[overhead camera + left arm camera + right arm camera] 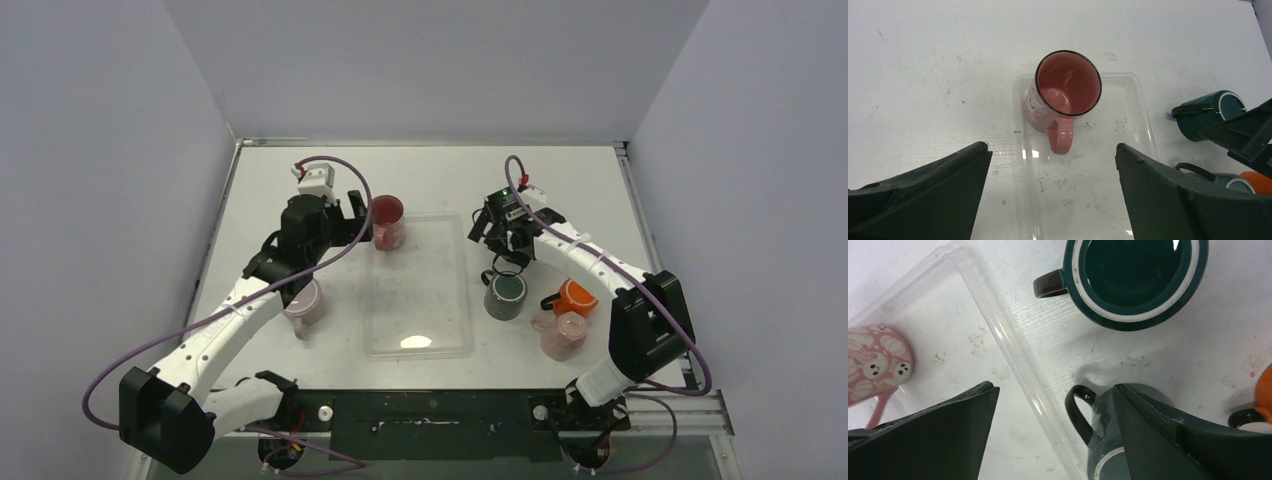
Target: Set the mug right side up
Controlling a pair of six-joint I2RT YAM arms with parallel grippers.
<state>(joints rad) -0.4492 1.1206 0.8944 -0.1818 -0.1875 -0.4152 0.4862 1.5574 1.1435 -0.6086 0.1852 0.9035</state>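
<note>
A pink mug (pixel 388 220) stands upright in the far-left corner of the clear tray (pixel 440 335), mouth up, with its handle toward my left gripper (pixel 1064 92). My left gripper (pixel 355 213) is open and empty just left of it (pixel 1053 147). A dark teal mug (pixel 1135 280) stands right of the tray. Its white-ringed top face looks flat and glossy, like a base turned up. It also shows in the left wrist view (pixel 1210 115). My right gripper (pixel 508 248) is open above the tray's right rim (pixel 1055 390), empty.
A grey-green mug (pixel 505 295) stands upside down right of the tray, partly under my right finger (pixel 1100 425). An orange mug (pixel 574 297) and a pale pink mug (pixel 562 335) sit farther right. Another pale pink mug (pixel 305 303) stands left of the tray under my left arm.
</note>
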